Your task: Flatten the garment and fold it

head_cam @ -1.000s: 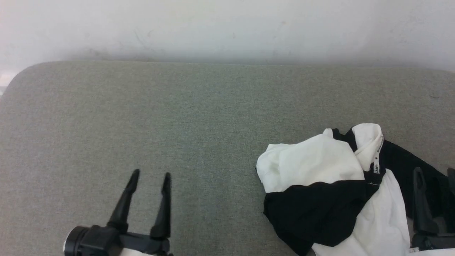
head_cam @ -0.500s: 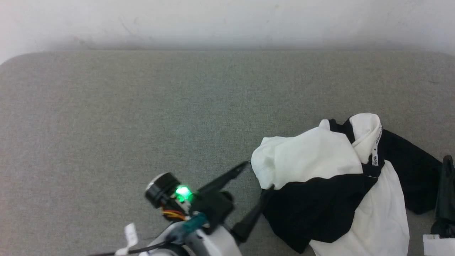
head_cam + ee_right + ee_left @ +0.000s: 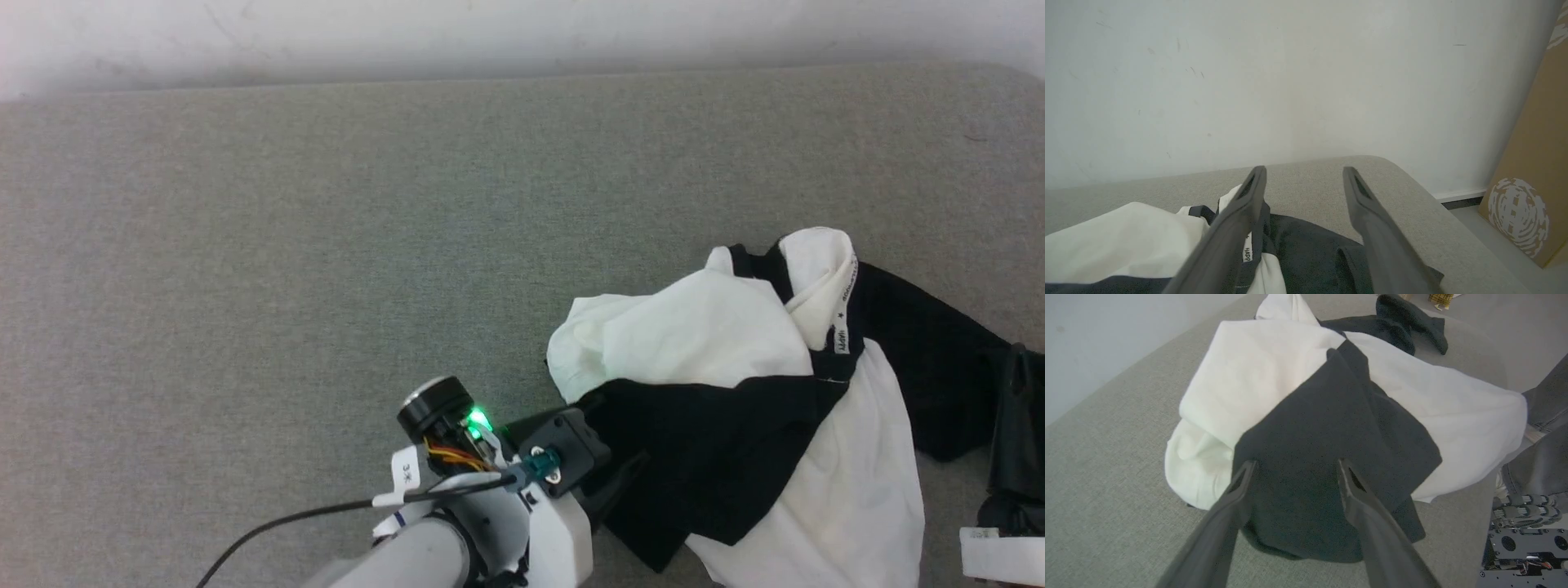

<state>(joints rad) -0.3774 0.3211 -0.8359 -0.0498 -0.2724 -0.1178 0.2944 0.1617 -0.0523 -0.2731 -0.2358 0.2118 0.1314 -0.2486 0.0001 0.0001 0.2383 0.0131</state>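
Garment now meets left hand, spread wide, perhaps touching; right hand wide too

Grey fabric pad is taking up most of the head view, its far edge running along a scuffed white wall. Brown cardboard sheet with a white print is standing on the grey floor just past the pad's rounded far right corner. Grey denim is showing just off the pad's edge in the left wrist view.
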